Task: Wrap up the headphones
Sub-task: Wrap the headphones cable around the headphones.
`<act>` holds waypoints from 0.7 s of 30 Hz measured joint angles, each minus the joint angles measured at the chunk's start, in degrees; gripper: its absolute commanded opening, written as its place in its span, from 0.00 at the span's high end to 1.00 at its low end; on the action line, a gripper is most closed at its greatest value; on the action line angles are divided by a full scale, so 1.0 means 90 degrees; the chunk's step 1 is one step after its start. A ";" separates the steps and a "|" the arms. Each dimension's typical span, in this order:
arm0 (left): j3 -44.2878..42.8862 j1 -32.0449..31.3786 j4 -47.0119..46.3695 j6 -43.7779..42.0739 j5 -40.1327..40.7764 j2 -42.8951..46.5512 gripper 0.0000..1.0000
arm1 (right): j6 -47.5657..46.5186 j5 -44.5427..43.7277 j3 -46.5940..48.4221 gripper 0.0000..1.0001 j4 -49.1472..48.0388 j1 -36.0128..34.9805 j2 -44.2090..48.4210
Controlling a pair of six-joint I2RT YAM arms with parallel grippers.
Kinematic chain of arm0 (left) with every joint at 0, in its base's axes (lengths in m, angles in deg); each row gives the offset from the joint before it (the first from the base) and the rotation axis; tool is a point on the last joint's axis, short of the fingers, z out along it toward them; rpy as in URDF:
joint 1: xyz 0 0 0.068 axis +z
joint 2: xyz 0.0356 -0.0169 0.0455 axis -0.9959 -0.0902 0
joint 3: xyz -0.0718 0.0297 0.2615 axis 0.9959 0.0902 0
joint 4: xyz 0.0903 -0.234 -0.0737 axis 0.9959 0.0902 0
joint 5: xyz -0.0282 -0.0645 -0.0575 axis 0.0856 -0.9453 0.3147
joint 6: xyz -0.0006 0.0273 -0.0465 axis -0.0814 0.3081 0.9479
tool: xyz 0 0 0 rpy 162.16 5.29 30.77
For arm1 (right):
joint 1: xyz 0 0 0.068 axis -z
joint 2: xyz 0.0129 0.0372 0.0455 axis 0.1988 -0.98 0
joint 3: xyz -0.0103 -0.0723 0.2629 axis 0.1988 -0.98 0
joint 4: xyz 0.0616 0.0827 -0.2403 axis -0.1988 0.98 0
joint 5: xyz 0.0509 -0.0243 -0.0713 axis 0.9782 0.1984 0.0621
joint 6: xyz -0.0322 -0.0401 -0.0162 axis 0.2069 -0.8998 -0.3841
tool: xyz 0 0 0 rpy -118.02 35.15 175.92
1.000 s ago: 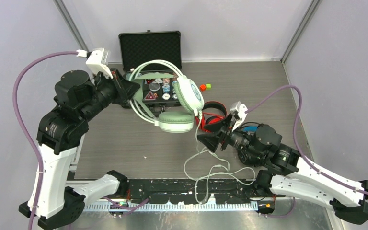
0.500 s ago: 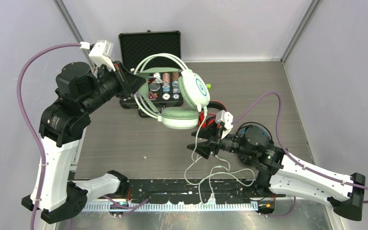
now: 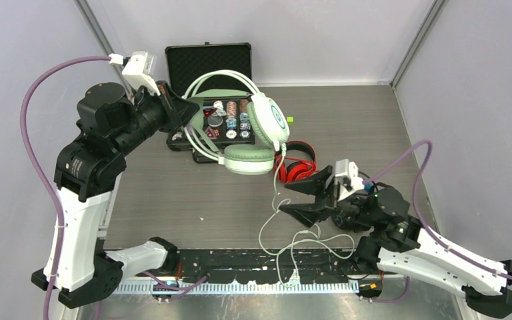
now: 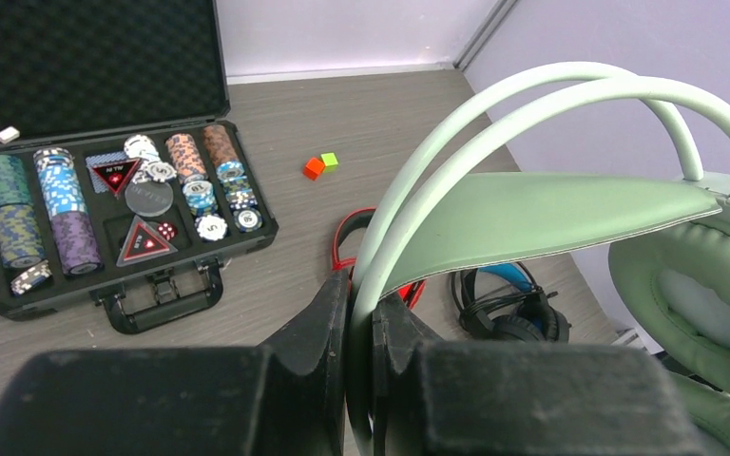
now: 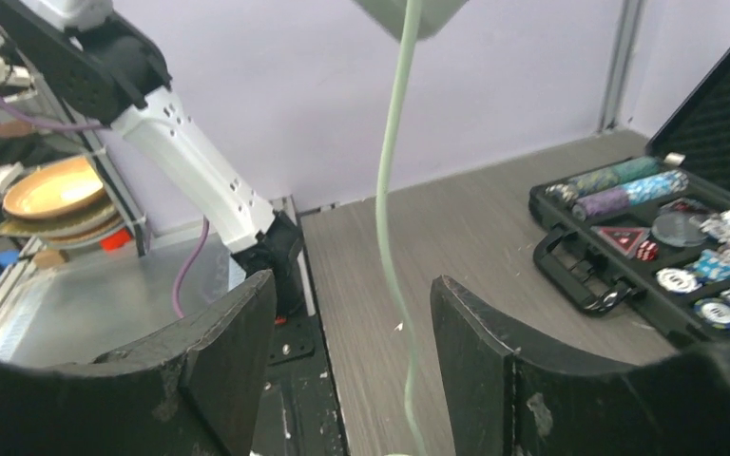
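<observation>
Tally as I read it from my station:

- Over-ear headphones, 3: mint-green pair (image 3: 248,137), red pair (image 3: 298,170), black pair with blue inside (image 4: 509,306).
- Thin pale cable (image 5: 390,190), 1.
- Black chip case (image 3: 208,67), lid open, 1.
- Red triangular markers in the case, 2: upper triangle (image 4: 116,176), lower triangle (image 4: 144,242).
- Chips in the case: too many and too small for me to count.
- Small cubes, 2: red cube (image 4: 314,169), green cube (image 4: 329,160).
- Robot arms, 2: left arm (image 3: 83,180), right arm (image 3: 427,257).
- Purple arm cables, 2: left purple cable (image 3: 40,100), right purple cable (image 3: 407,157).

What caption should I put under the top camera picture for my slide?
Left gripper holds the mint-green headphones up by the headband; open right gripper faces their dangling cable.
</observation>
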 measured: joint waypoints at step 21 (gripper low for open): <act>0.0002 0.0000 -0.0362 0.0716 -0.1372 0.0002 1.00 | 0.0231 -0.0051 -0.1064 0.95 -0.2497 0.0000 -0.2460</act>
